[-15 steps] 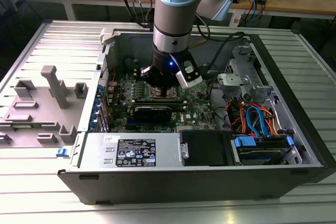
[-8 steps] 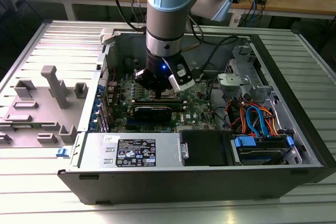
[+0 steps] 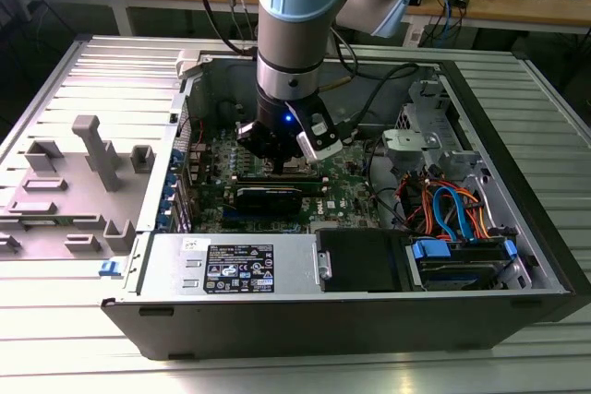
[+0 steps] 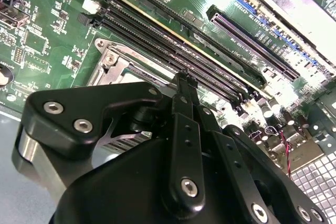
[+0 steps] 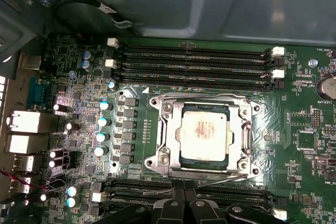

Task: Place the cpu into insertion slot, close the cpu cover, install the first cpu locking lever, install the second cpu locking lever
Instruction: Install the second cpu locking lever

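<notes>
The cpu (image 5: 203,132) is seated in the slot (image 5: 185,157) with the cover (image 5: 244,129) lowered around it, so the gripper (image 5: 184,207) hangs just beside the socket's edge; whether it grips anything cannot be told.

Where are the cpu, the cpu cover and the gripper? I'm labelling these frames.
cpu (image 5: 203,131): first wrist view, middle of its silver-grey top.
cpu cover (image 5: 243,129): first wrist view, side bar of the metal frame around the chip.
gripper (image 5: 181,206): first wrist view, between its black fingertips beside the socket.
</notes>
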### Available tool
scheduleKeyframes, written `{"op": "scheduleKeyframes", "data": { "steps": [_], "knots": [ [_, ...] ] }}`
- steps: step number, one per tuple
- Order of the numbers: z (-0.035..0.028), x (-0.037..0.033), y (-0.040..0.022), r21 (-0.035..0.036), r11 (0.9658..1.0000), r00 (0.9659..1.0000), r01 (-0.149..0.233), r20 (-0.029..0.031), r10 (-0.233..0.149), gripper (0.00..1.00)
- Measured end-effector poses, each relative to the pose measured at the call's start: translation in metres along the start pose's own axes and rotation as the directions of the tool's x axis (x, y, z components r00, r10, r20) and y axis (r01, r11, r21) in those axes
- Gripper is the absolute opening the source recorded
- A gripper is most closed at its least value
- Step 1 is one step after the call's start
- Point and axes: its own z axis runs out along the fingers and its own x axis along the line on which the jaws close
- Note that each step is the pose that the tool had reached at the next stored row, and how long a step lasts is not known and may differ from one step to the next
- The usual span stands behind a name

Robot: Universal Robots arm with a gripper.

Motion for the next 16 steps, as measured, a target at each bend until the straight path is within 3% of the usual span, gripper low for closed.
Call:
{"op": "scheduleKeyframes", "data": {
  "steps": [12,14,15,16],
  "knots": [
    [0.0001,0.0000,0.0000,-0.0001,1.0000,1.0000,0.000,0.0001,0.000,0.11],
    [0.0002,0.0000,0.0000,-0.0030,1.0000,1.0000,0.000,-0.0008,0.000,0.11],
    [0.0001,0.0006,-0.0004,-0.0173,0.9999,1.0000,0.001,-0.0001,-0.001,0.11],
    [0.0001,0.0015,-0.0009,-0.0235,0.9997,1.0000,0.001,0.0003,-0.001,0.11]
  ]
}}
